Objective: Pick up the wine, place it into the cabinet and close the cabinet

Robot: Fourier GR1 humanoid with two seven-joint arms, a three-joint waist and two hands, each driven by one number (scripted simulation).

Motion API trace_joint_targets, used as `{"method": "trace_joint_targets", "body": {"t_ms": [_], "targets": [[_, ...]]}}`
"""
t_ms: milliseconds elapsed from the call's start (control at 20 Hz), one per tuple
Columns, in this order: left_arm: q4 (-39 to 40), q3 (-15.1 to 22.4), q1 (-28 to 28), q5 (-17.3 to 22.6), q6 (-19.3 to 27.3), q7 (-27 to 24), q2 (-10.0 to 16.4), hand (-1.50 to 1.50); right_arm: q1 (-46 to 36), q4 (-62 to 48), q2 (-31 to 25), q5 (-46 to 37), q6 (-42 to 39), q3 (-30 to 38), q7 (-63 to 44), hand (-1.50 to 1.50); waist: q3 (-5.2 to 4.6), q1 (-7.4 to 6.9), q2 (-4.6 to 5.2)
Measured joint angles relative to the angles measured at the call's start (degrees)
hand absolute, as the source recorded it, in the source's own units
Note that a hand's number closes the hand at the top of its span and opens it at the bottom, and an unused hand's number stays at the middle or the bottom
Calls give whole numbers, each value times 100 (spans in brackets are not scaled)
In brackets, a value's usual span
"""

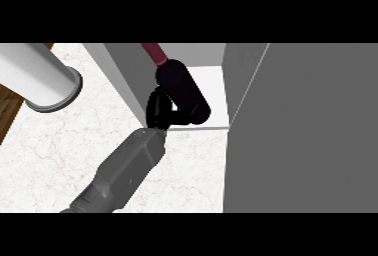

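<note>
The wine bottle (181, 82) has a dark body and a dark red neck that points toward the top of the view. It is tilted inside the open cabinet, over the white shelf floor (212, 80). My left hand (158, 111) is curled round the bottle's lower end at the front lip of the cabinet, and its grey forearm (125, 167) comes up from the lower left. The hand hides the bottle's base, so I cannot tell whether the bottle rests on the shelf. My right hand shows nowhere.
The cabinet's grey door (310, 130) stands open and fills the right side of the view. The cabinet's grey side wall (122, 75) stands left of the opening. A large white cylinder (37, 75) lies over the marble counter (66, 145) at the upper left. Wooden floor shows past the counter's left edge.
</note>
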State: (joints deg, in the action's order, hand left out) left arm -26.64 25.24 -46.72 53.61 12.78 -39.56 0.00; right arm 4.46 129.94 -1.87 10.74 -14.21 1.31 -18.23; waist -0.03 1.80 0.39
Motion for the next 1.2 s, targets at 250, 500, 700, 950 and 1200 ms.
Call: {"method": "trace_joint_targets", "body": {"t_ms": [250, 500, 700, 950, 1200], "targets": [[367, -80, -337, 158, -128, 22, 0, 150, 144, -98, 40, -144, -23, -134, 262, -150, 0, 5, 2], [715, -122, -640, 270, -1, 62, 5, 150, 20, -138, -15, -112, -28, -113, 215, -150, -1, 47, 16], [1073, -128, -752, 296, 5, 39, 8, 150, -29, -131, -57, 8, -58, -42, 189, -150, -2, 101, 32], [1418, -221, -854, 319, -94, -7, 3, 150, -64, -153, -98, 89, -83, 60, 214, -150, -2, 122, 46], [1694, -423, -979, 356, -127, -257, -6, 150, -66, -111, -100, 2, -63, -16, 142, -150, -10, 138, 65]]}}
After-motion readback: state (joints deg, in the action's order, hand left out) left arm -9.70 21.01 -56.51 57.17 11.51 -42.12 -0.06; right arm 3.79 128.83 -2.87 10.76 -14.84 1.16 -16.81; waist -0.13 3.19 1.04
